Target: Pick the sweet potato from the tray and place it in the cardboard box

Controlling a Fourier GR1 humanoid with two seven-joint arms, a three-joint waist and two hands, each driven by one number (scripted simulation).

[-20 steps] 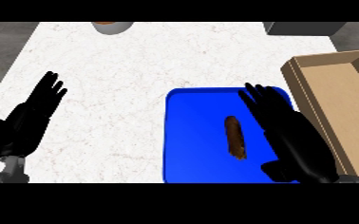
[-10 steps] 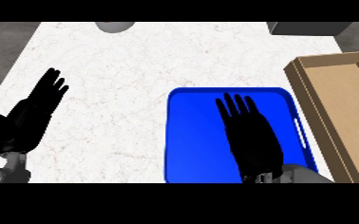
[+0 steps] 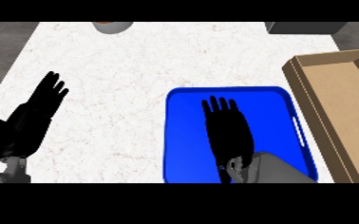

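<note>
— While my right hand (image 3: 228,133) lies flat, fingers straight, over the blue tray (image 3: 184,137), I can't see the sweet potato.
— Left hand (image 3: 35,116)?
— Open, resting lower left; cardboard box (image 3: 316,76) at right edge.

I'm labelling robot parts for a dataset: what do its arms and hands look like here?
Both hands are plain black, slender-fingered, with no markings: the right hand and the left hand. A smooth grey forearm joins the right one at a wrist with small grey and black parts. No cables show.
</note>
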